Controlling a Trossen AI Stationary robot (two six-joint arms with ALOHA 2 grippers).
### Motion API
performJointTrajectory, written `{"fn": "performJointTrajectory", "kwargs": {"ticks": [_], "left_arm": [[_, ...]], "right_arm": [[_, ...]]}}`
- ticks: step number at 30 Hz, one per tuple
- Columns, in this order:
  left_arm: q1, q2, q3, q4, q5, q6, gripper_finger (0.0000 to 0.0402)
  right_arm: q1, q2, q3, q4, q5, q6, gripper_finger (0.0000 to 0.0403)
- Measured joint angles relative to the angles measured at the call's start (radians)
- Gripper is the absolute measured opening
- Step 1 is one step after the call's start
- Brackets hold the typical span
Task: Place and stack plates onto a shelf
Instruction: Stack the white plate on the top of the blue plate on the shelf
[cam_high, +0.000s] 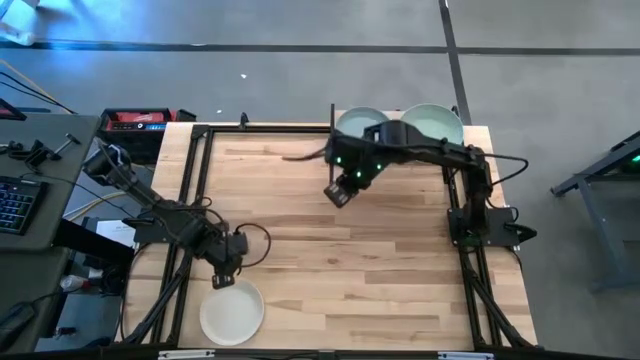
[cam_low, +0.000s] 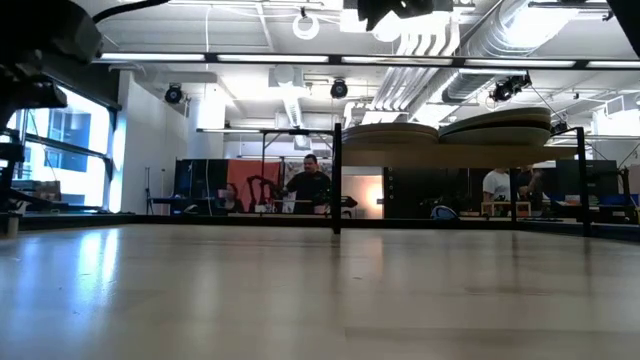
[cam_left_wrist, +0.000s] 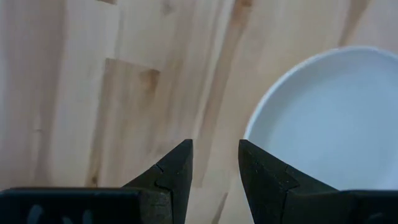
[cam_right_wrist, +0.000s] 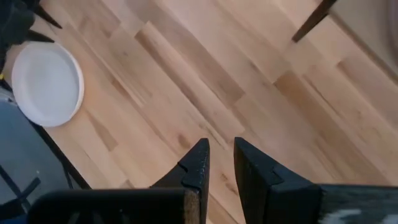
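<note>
We see the left gripper (cam_high: 228, 268) hanging low over the near left part of the wooden table (cam_high: 340, 250), its two dark fingers (cam_left_wrist: 174, 171) standing apart with bare wood showing in the gap and nothing between them. Just beside it, toward the table's near edge, lies the pale white plate (cam_high: 232, 311), flat on the wood; in the left wrist view the plate's rim (cam_left_wrist: 273, 99) curves close to one finger without touching it. The right gripper (cam_high: 340, 190) hovers above the middle of the table, just in front of the shelf (cam_high: 345, 128), and its fingers (cam_right_wrist: 196, 165) are parted by a narrow gap, also empty. In the right wrist view we make out the same white plate far off at the table's corner. On the shelf at the far edge sit two stacks of plates side by side, topped by a light blue plate (cam_high: 352, 122) and a mint green plate (cam_high: 438, 122). In the low view the stacks (cam_low: 450, 132) appear raised on thin black posts (cam_low: 337, 180), and people (cam_low: 310, 185) stand in the room behind.
</note>
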Motion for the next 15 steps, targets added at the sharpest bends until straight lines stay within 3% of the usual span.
{"fn": "performJointTrajectory", "kwargs": {"ticks": [15], "left_arm": [[-0.094, 0.001, -0.112, 0.176, 0.004, -0.034, 0.0117]], "right_arm": [[0.118, 0.000, 0.000, 0.004, 0.053, 0.053, 0.0050]]}}
